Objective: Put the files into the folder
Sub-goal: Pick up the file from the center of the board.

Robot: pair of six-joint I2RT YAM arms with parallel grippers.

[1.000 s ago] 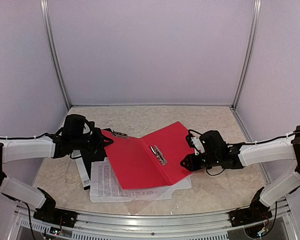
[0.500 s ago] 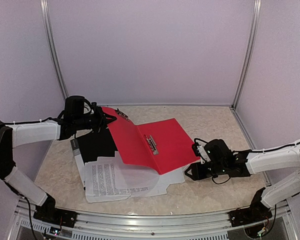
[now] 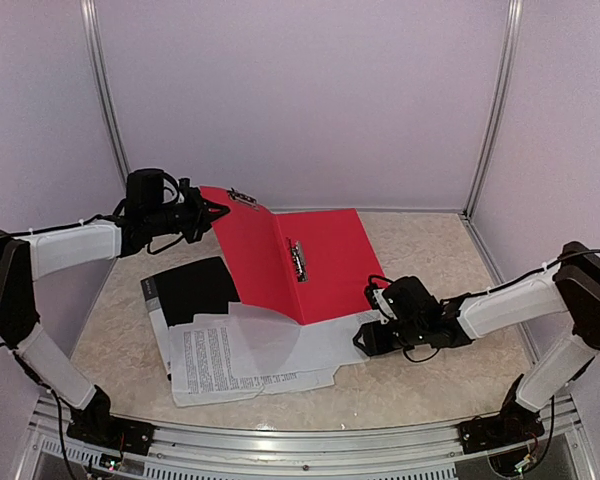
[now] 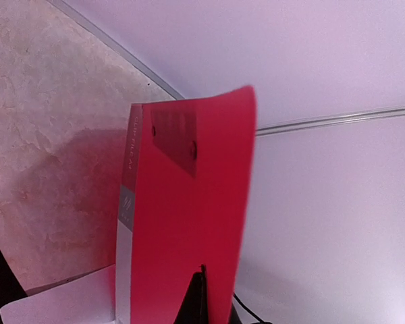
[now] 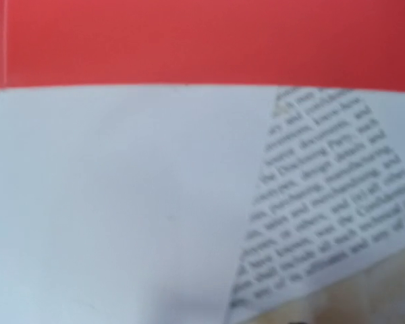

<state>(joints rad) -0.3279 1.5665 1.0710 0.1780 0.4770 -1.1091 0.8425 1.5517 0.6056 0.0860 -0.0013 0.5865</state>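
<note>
Left gripper point(image 3: 208, 212) at about 10 o'clock on the marble table point(image 3: 430, 250), jaws pressed together, pinching the far-left corner of the red folder point(image 3: 315, 270) and holding that cover up off the table. The folder is open at the table centre, spine running roughly 12 to 6, right cover lying low, and a metal clip point(image 3: 297, 260) sits along the fold. In the left wrist view the lifted cover point(image 4: 182, 223) stands nearly upright against the back wall, with one dark fingertip point(image 4: 197, 300) flat against it at the bottom edge. The files point(image 3: 230, 362) lie as a loose white stack at 7 o'clock of the folder, outside it, far edges tucked under the folder's near edge; the bottom sheets carry dense text and the top sheet looks nearly blank and curls up. A black sheet point(image 3: 192, 288) lies at 9 o'clock of the folder, touching the stack. Right gripper point(image 3: 364, 338) sits low at 4 o'clock of the folder, right at the right edge of the files; cannot tell if its jaws are spread or gripping paper. The right wrist view is filled by a blank sheet point(image 5: 121, 202) over a printed one point(image 5: 324, 223), with the red cover point(image 5: 189, 40) across the top.
</note>
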